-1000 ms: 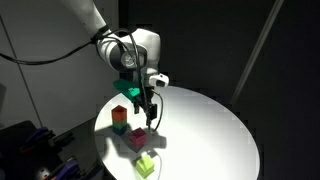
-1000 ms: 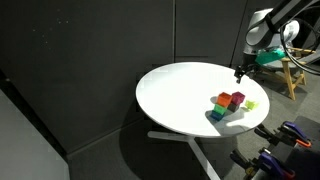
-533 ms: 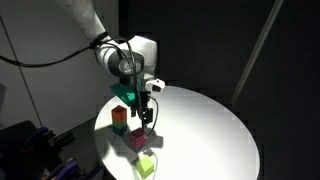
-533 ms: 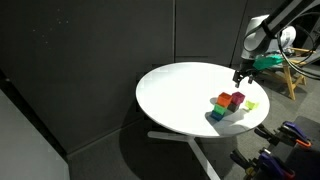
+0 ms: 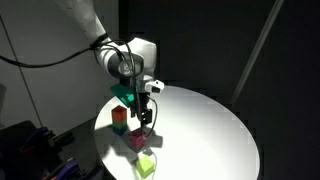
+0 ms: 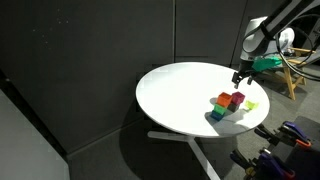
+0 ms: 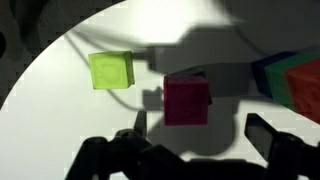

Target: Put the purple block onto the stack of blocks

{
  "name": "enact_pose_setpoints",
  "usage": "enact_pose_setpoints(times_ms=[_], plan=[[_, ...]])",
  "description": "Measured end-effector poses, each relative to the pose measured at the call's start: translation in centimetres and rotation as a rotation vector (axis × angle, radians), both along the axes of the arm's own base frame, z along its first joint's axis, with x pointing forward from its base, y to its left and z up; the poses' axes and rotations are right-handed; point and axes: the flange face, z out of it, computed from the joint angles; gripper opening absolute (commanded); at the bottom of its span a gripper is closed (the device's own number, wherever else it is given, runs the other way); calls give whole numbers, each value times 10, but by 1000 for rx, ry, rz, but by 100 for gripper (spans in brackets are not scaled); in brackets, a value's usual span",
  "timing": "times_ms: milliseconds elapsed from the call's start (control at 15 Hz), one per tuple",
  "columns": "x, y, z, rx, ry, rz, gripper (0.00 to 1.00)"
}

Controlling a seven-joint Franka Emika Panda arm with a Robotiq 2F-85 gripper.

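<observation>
The purple block (image 7: 186, 101) lies on the white round table (image 5: 205, 125), also seen in both exterior views (image 5: 138, 139) (image 6: 238, 99). The stack of blocks (image 5: 120, 119), an orange-red cube over a green one, stands beside it (image 6: 221, 105); its edge shows at the right of the wrist view (image 7: 298, 83). My gripper (image 7: 200, 132) is open and empty, hovering well above the purple block (image 5: 146, 122) with its fingers spread, not touching it.
A lone yellow-green cube (image 7: 110, 71) lies on the table near the purple block (image 5: 145, 165), close to the table's edge (image 6: 250, 104). Dark curtains surround the table. A wooden chair (image 6: 290, 70) sits behind the arm.
The gripper has come down and shifted slightly toward the purple block over the last second; the blocks have not moved.
</observation>
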Motion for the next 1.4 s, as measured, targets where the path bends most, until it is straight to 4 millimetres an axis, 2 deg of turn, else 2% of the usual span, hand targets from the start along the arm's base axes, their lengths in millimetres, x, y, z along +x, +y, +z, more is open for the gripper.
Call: enact_pose_setpoints(times_ms=[1400], plan=[[2, 2, -4, -5, -11, 7, 100]])
